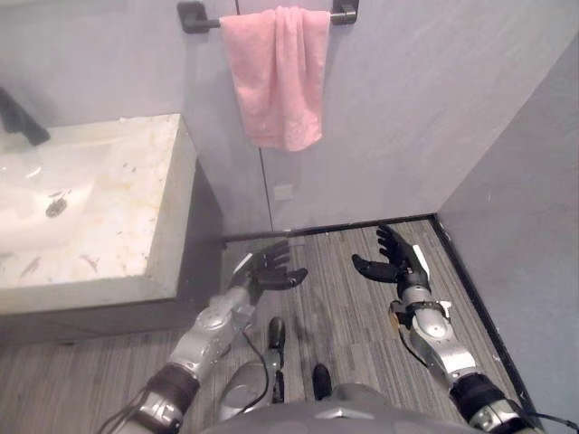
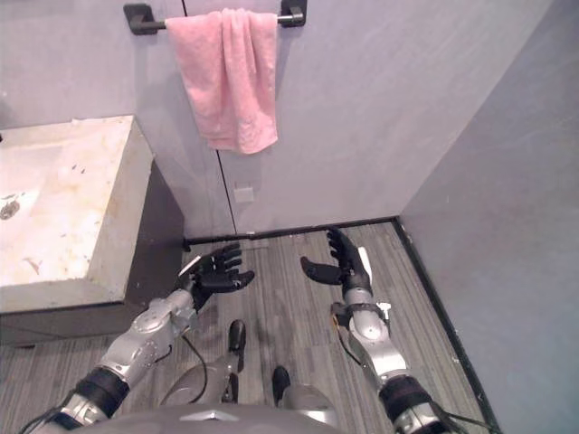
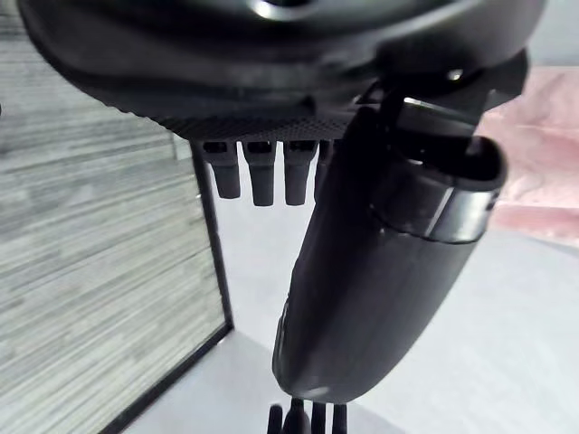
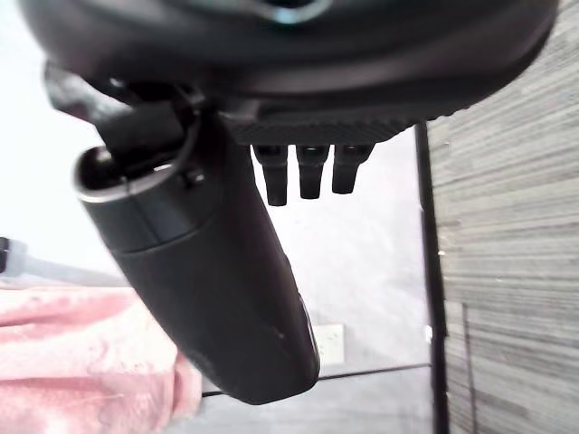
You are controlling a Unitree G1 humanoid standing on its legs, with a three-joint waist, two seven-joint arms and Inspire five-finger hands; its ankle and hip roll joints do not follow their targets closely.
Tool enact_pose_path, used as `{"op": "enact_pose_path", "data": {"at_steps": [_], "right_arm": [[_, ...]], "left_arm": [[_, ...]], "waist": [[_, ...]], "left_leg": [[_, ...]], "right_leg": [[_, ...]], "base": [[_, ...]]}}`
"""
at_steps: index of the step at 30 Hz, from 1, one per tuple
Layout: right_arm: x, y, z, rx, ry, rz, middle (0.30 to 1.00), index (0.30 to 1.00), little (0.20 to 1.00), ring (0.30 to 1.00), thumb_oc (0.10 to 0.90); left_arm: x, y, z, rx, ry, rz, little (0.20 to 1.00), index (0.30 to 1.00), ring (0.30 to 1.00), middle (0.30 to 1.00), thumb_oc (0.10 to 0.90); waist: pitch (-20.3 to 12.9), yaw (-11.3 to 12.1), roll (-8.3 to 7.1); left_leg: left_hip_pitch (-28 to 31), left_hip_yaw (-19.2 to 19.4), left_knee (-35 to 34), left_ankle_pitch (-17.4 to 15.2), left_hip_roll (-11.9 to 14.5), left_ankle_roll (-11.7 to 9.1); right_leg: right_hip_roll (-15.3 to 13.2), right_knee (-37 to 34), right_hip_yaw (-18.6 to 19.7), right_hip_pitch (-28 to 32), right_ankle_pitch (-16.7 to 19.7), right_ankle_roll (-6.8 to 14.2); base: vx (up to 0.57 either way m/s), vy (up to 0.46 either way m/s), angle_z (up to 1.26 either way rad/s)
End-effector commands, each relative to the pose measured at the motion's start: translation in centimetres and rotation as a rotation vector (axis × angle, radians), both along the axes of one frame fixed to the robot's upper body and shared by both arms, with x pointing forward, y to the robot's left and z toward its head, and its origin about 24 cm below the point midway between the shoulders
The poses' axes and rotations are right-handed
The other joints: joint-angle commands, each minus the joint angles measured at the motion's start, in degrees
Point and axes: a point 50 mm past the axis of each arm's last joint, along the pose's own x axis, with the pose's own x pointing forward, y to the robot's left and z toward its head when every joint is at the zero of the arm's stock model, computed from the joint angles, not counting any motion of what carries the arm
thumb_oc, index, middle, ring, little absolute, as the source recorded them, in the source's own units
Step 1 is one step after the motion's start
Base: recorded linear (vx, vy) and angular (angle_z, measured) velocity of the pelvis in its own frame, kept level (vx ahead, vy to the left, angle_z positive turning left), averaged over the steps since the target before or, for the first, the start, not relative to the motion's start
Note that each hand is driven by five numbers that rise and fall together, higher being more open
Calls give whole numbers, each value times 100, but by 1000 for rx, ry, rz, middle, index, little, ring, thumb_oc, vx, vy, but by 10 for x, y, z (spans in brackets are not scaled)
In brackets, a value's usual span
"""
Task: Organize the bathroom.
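Left eye view: we're holding both hands low over the grey plank floor (image 1: 344, 307), palms facing each other, well apart. Left hand (image 1: 270, 268) is hanging with fingers straight and spread, gripping nothing; right hand (image 1: 395, 259) is doing the same, thumb sticking out toward the left one. Left wrist view is confirming relaxed fingers (image 3: 262, 172); right wrist view likewise (image 4: 308, 172). Further left, we're seeing the pale stone sink counter (image 1: 136, 190). Farthest, a pink towel (image 1: 276, 72) is hanging draped over the dark wall bar (image 1: 194, 16), above both hands, untouched.
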Motion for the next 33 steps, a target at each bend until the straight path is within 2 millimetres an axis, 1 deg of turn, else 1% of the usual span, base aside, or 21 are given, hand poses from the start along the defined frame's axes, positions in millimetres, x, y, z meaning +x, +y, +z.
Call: {"op": "enact_pose_path", "data": {"at_steps": [1, 3, 5, 6, 7, 9, 10, 11, 13, 14, 15, 16, 18, 19, 21, 23, 24, 25, 26, 29, 33], "right_arm": [[22, 20, 70, -13, -429, 53, 900, 900, 900, 900, 800], [30, 28, 93, -29, -524, 41, 900, 900, 900, 900, 800], [31, 31, 101, -37, -566, 19, 900, 900, 900, 900, 800], [32, 32, 109, -27, -609, -17, 900, 900, 900, 900, 800], [33, 33, 113, -23, -626, -33, 900, 900, 900, 900, 800], [35, 33, 120, -19, -671, -80, 900, 900, 900, 900, 800], [37, 35, 129, -16, -727, -124, 900, 900, 900, 900, 800], [38, 36, 134, -26, -749, -149, 900, 900, 900, 900, 800], [39, 34, 142, -7, -775, -210, 900, 900, 900, 900, 800], [39, 34, 146, -9, -795, -237, 900, 900, 900, 900, 800], [41, 35, 150, -33, -832, -255, 900, 900, 900, 900, 800], [41, 35, 150, -33, -833, -256, 900, 900, 900, 900, 800], [43, 38, 160, -41, -880, -253, 900, 900, 900, 900, 800], [42, 37, 163, -41, -892, -258, 900, 900, 900, 900, 800], [39, 33, 172, -40, -929, -271, 900, 900, 900, 900, 800], [36, 30, 181, -51, -969, -294, 900, 900, 900, 900, 800], [35, 29, 182, -52, -974, -300, 900, 900, 900, 900, 800], [35, 27, 187, -66, -997, -327, 900, 900, 900, 900, 800], [35, 26, 189, -76, -1006, -344, 900, 900, 900, 900, 800], [33, 19, 196, -103, -1037, -417, 900, 900, 900, 900, 800], [33, 15, 201, -95, -1028, -449, 900, 900, 900, 900, 800]], "left_arm": [[22, 20, 68, 44, -377, 99, 900, 900, 900, 900, 800], [24, 17, 85, 84, -477, 131, 900, 900, 900, 900, 800], [23, 14, 89, 117, -522, 134, 900, 900, 900, 900, 800], [21, 10, 93, 149, -555, 139, 900, 900, 900, 900, 800], [21, 9, 94, 168, -568, 151, 900, 900, 900, 900, 800], [20, 9, 98, 174, -595, 161, 900, 900, 900, 900, 800], [21, 8, 105, 171, -627, 175, 900, 900, 900, 900, 800], [22, 8, 107, 174, -637, 174, 900, 900, 900, 900, 800], [23, 4, 108, 180, -638, 171, 900, 900, 900, 900, 800], [24, 3, 108, 187, -638, 171, 900, 900, 900, 900, 800], [27, 0, 108, 168, -634, 178, 900, 900, 900, 900, 800], [27, 0, 108, 168, -635, 178, 900, 900, 900, 900, 800], [30, -1, 112, 166, -660, 168, 900, 900, 900, 900, 800], [30, -1, 113, 167, -666, 166, 900, 900, 900, 900, 800], [30, -3, 110, 180, -665, 166, 900, 900, 900, 900, 800], [30, -6, 106, 178, -651, 178, 900, 900, 900, 900, 800], [30, -6, 105, 174, -647, 178, 900, 900, 900, 900, 800], [29, -9, 103, 170, -642, 171, 900, 900, 900, 900, 800], [28, -10, 102, 172, -644, 164, 900, 900, 900, 900, 800], [28, -11, 101, 161, -631, 148, 900, 900, 900, 900, 800], [28, -9, 98, 162, -611, 158, 900, 900, 900, 900, 800]], "waist": [[-498, 87, -162], [-628, 98, -225], [-694, 114, -284], [-794, 145, -412], [-849, 171, -441], [-931, 225, -561], [-964, 259, -569], [-980, 276, -521], [-944, 237, -374], [-918, 191, -329], [-888, 150, -268], [-884, 134, -274], [-826, 144, -256], [-792, 119, -253], [-744, -11, -305], [-721, -213, -378], [-715, -260, -376], [-668, -342, -410], [-656, -389, -382], [-635, -468, -385], [-773, -506, -534]], "left_leg": [[-648, 699, -120, 829, -440, 793], [-386, 961, -159, 488, -447, 979], [-254, 1027, -156, 390, -481, 1078], [-104, 926, -162, 323, -600, 1211], [-57, 920, -180, 330, -603, 1259], [116, 918, -204, 231, -668, 1409], [272, 908, -209, 104, -647, 1515], [327, 874, -209, 78, -588, 1521], [545, 712, -209, -28, -454, 1523], [645, 651, -209, -64, -416, 1507], [781, 588, -209, -104, -365, 1458], [783, 571, -209, -107, -372, 1454], [912, 531, -209, -144, -316, 1321], [974, 473, -209, -172, -298, 1285], [1155, 320, -209, -289, -315, 1231], [1357, 114, -209, -504, -389, 1218], [1413, 41, -209, -569, -402, 1225], [1578, -136, -209, -678, -462, 1254], [1648, -237, -209, -747, -447, 1273], [1841, -489, -209, -847, -442, 1316], [1967, -545, -209, -933, -465, 1300]], "right_leg": [[461, 277, -342, 605, -626, 429], [421, 393, -372, 662, -702, 505], [373, 459, -392, 705, -666, 573], [248, 678, -413, 768, -492, 725], [222, 767, -405, 735, -352, 788], [-90, 1328, -754, 641, 85, 1112], [-314, 2260, -1027, 347, 531, 1320], [-354, 2619, -1087, 149, 751, 1363], [-548, 3602, -1263, -393, 908, 1403], [-625, 3784, -1314, -679, 830, 1356], [-905, 3482, -1498, -1008, 581, 1239], [-913, 3480, -1517, -998, 568, 1235], [-1136, 2304, -1799, -1041, 277, 1118], [-1125, 1932, -1889, -993, 254, 1107], [-1060, 998, -1845, -1100, 458, 1144], [-1006, 259, -1528, -1445, 898, 1242], [-986, 102, -1483, -1502, 1050, 1267], [-960, -32, -1304, -1835, 1271, 1286], [-919, -137, -1267, -1900, 1323, 1297], [-852, -179, -1129, -2043, 1379, 1274], [-850, -183, -1025, -1760, 1397, 1279]], "base": [[425, 9, -56], [448, 5, -32], [344, -26, -6], [303, -49, 15], [350, -63, 14], [310, -36, -6], [364, -12, -12], [319, 9, 14], [250, 42, 33], [319, 29, 18], [210, -1, -1], [216, -44, 20], [194, -143, 22], [168, -169, 18], [217, -153, 15], [292, -128, 25], [316, -130, 55], [280, -110, 65], [342, -162, 48], [233, -148, 42], [258, -243, 82]]}}
